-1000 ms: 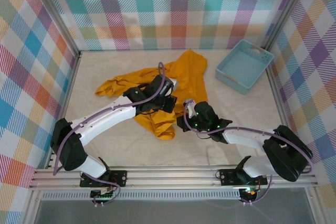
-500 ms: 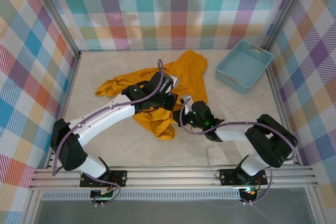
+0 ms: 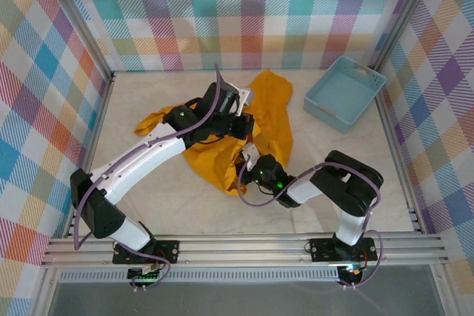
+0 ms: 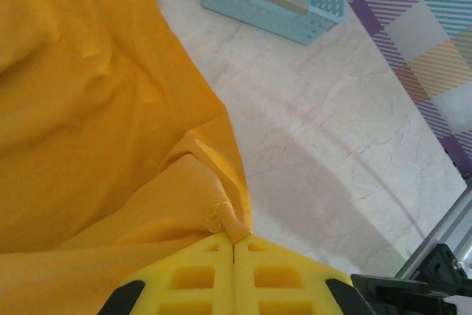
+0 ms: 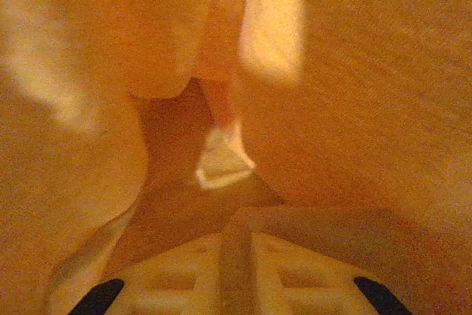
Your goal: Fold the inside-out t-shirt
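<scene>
The mustard-orange t-shirt [image 3: 271,109] lies crumpled at mid-table, partly lifted. My left gripper [image 3: 241,126] hangs over its middle. In the left wrist view the yellow jaws of that gripper [image 4: 234,240] are pressed together on a small pinch of the t-shirt [image 4: 96,108]. My right gripper [image 3: 246,164] is pushed into the shirt's near edge, with cloth draped over its tip. Its wrist view is dim and orange. There the right gripper [image 5: 236,230] shows a narrow slit between its jaws with t-shirt fabric [image 5: 354,94] all round. I cannot make out whether cloth sits in the slit.
A light blue basket [image 3: 342,94] stands at the back right, and its perforated wall [image 4: 280,23] also shows from the left wrist. Bare pale tabletop [image 4: 332,145] lies right of the shirt. Plaid walls and metal rails [image 3: 244,246] enclose the table.
The left gripper has risen and drawn back with the pinched cloth, spreading a fold below it. The right arm has swung left, pushing its gripper from beside the shirt under its near edge.
</scene>
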{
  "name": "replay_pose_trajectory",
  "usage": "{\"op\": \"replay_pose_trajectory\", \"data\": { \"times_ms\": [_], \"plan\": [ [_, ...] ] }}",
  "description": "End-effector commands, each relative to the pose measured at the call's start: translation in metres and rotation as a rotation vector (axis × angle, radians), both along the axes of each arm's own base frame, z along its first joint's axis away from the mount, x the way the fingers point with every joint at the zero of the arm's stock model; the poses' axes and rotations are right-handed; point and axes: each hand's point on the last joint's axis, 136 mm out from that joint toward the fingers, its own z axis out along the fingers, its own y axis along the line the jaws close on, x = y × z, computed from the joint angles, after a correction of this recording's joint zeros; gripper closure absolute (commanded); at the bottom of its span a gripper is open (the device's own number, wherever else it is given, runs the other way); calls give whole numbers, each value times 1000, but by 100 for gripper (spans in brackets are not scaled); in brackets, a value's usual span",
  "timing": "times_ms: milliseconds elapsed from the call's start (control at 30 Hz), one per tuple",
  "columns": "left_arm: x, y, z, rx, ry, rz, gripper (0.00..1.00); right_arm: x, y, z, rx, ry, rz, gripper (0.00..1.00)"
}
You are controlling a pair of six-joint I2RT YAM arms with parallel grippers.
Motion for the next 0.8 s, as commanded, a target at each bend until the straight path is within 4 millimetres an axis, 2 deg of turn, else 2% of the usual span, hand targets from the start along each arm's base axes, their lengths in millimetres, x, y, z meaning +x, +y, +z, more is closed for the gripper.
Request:
{"op": "replay_pose_trajectory", "data": {
  "times_ms": [0,167,233,400,500,633,700,767],
  "plan": [
    [-6,-6,8,-43,39,-36,100,20,10,18,19,-62,-41,79],
    [-16,-8,33,-111,18,-67,100,53,10,10,123,123,-48,77],
    [-20,-6,46,-135,0,-77,100,60,15,7,102,138,-41,76],
    [-35,-9,70,-182,-24,-126,100,74,27,10,85,174,-36,57],
    [-46,-14,82,-204,-41,-158,100,88,25,14,115,197,-78,55],
    [-54,-6,102,-234,-85,-149,100,104,11,24,204,219,-116,51],
    [-59,-6,111,-249,-103,-154,100,111,12,26,193,220,-126,49],
    [-65,-8,121,-259,-128,-160,100,120,17,26,175,239,-141,41]
  ]
}}
